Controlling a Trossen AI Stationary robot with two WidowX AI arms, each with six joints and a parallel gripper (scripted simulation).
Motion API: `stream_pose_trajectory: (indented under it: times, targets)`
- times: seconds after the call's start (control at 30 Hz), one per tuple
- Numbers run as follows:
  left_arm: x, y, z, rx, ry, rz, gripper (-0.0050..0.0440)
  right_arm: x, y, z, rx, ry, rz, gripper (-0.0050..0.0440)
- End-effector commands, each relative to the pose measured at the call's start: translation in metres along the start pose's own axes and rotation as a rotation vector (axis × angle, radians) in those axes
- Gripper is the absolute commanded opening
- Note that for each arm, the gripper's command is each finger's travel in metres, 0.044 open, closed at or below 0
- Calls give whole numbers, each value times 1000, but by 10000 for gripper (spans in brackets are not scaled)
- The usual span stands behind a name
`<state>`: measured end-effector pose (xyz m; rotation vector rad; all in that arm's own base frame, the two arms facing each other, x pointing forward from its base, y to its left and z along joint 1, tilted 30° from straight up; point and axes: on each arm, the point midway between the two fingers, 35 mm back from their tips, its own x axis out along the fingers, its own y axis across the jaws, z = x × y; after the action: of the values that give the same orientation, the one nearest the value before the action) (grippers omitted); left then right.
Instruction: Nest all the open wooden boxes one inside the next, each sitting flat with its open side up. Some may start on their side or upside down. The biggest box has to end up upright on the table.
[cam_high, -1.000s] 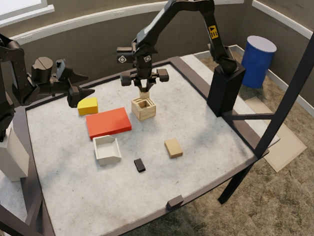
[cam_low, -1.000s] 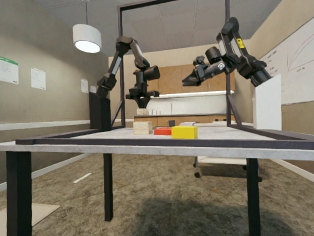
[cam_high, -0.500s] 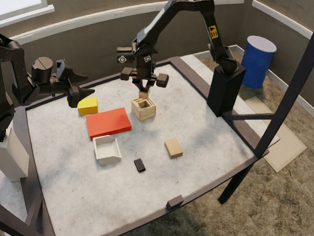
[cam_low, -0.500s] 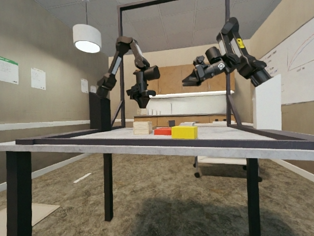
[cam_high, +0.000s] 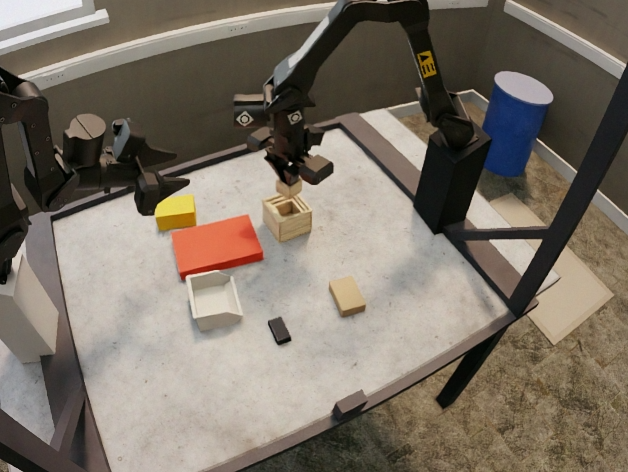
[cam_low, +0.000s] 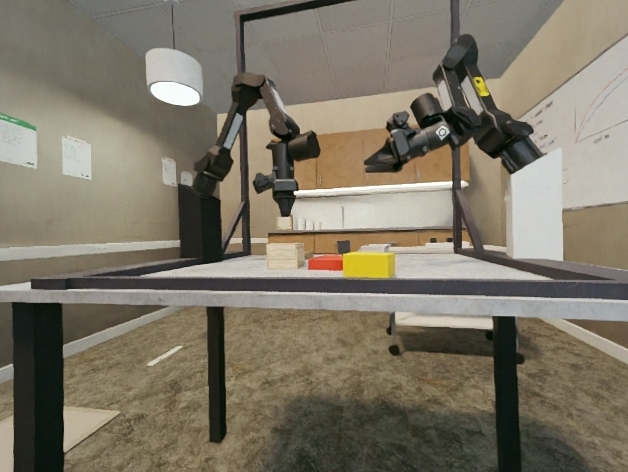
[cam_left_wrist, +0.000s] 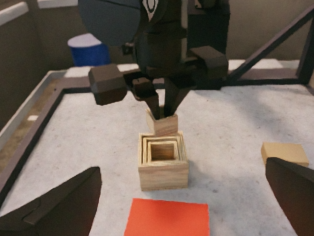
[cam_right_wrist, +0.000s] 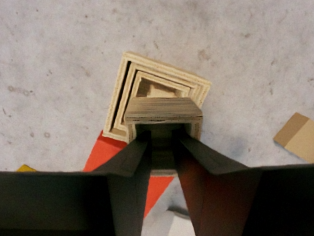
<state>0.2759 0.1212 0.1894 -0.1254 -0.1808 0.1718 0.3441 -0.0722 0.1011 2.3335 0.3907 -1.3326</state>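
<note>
On the desk, I have the nested boxes open side up, just below the right tool, nearly closed, gripping the small box. It looks twisted against their walls, so I'd align it. The left tool, farther off, stands wide and holds nothing.

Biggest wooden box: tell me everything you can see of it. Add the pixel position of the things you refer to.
The biggest wooden box (cam_high: 295, 227) (cam_low: 283, 256) (cam_left_wrist: 164, 177) (cam_right_wrist: 115, 95) looks like pale, grained wood, squarish and straight-walled. It sits upright and flat on the table, open side up, near but apart from the red block (cam_high: 215, 244) (cam_low: 325, 262) (cam_left_wrist: 167, 218) (cam_right_wrist: 102, 152). Smaller boxes nested inside hide its floor.
</note>
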Motion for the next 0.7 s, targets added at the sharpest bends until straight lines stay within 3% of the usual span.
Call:
stream_pose_trajectory:
  times: [0.0,0.23,0.67]
  targets:
    - [0,1,1,-2,-2,1,400,-6,4,-4,138,16,17,144]
    - [0,1,1,-2,-2,1,400,-6,4,-4,325,18,15,144]
    - [0,1,1,-2,-2,1,400,5,1,-1,330,1,7,144]
